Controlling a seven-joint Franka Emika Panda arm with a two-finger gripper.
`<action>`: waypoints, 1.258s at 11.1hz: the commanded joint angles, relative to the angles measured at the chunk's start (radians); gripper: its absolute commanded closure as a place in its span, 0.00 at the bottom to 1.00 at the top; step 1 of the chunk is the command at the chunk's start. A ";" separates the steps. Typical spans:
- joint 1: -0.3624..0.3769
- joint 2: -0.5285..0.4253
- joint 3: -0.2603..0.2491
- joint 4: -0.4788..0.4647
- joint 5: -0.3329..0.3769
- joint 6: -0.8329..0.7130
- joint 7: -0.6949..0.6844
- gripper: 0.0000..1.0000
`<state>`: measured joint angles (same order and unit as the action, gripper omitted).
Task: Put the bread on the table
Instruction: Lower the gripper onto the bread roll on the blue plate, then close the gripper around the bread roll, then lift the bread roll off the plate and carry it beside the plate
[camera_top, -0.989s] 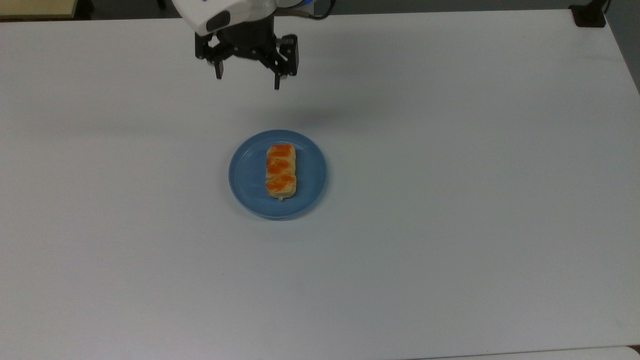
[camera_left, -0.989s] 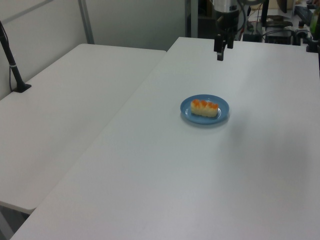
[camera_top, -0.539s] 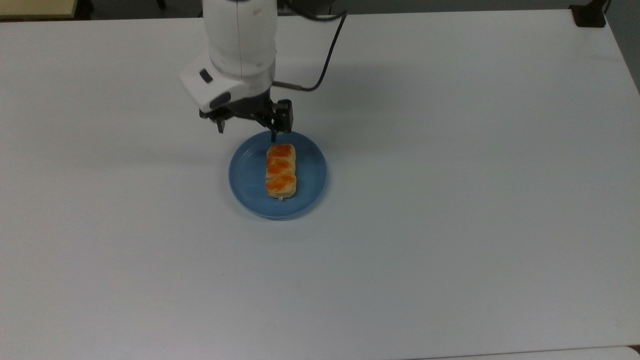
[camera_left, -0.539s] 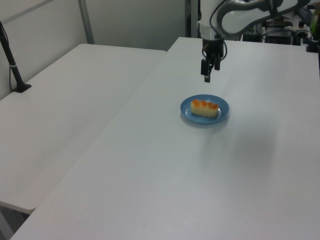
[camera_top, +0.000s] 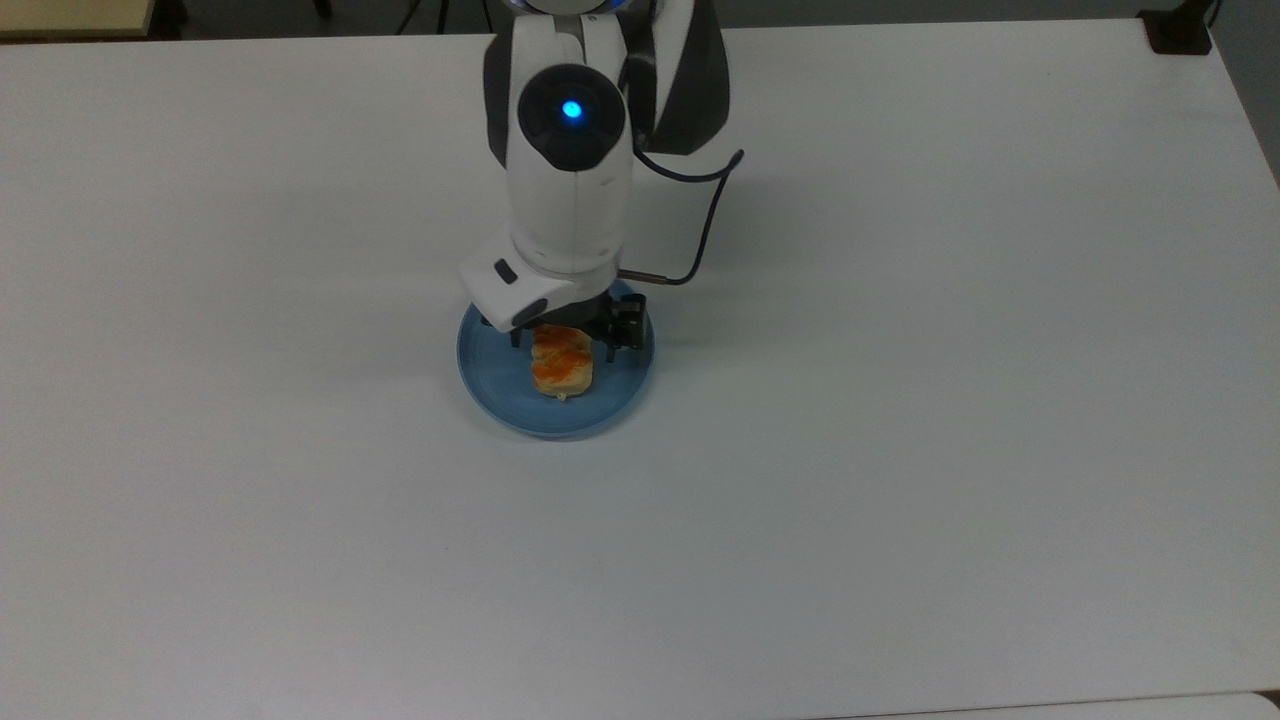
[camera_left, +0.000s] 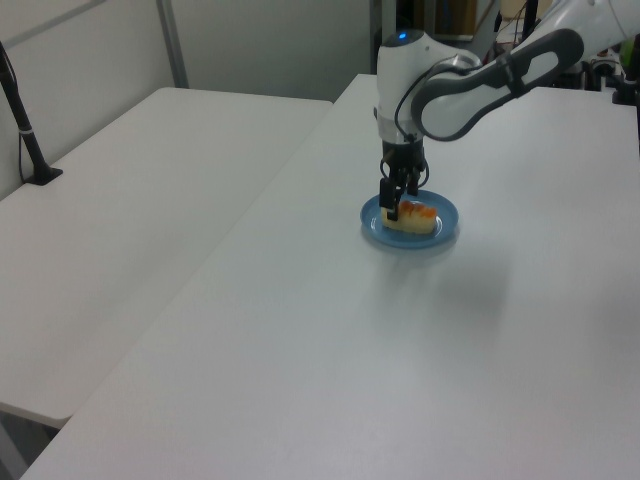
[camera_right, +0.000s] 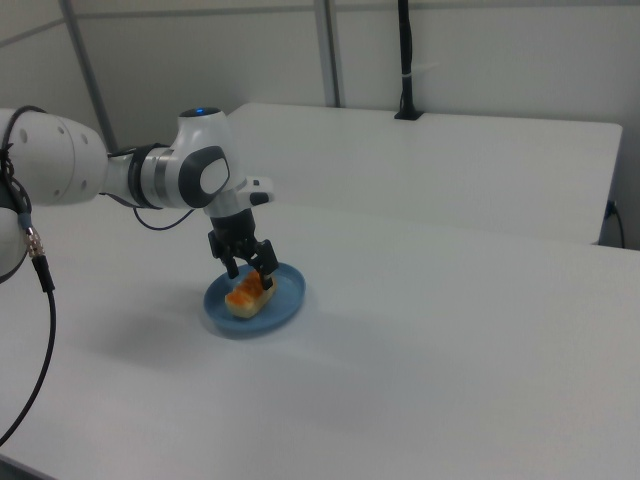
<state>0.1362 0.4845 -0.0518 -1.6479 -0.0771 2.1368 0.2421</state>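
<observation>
The pincer (camera_right: 251, 269) is hanging spread wide, straddling the far end of the bread (camera_top: 560, 367) without gripping it; the bread is lying on the blue plate (camera_top: 497, 378), which is sitting mid-counter (camera_top: 900, 450).

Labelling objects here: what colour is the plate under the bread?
Blue plate, clearest in the top view.

Left view: bread (camera_left: 414, 217) lies on blue plate (camera_left: 443, 228), plate on white table (camera_left: 400, 350). Gripper (camera_left: 394, 201) hangs low over the bread's end toward the left view's left, fingers apart. Second white table (camera_left: 130, 200) adjoins at the left view's left.
</observation>
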 joint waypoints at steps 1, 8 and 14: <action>0.029 0.005 -0.008 -0.030 -0.004 0.034 0.036 0.10; 0.035 -0.191 -0.014 -0.079 0.011 -0.119 -0.092 0.72; 0.144 -0.374 0.124 -0.370 0.088 -0.164 -0.018 0.64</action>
<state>0.2681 0.1534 0.0100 -1.9002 -0.0067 1.9519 0.1765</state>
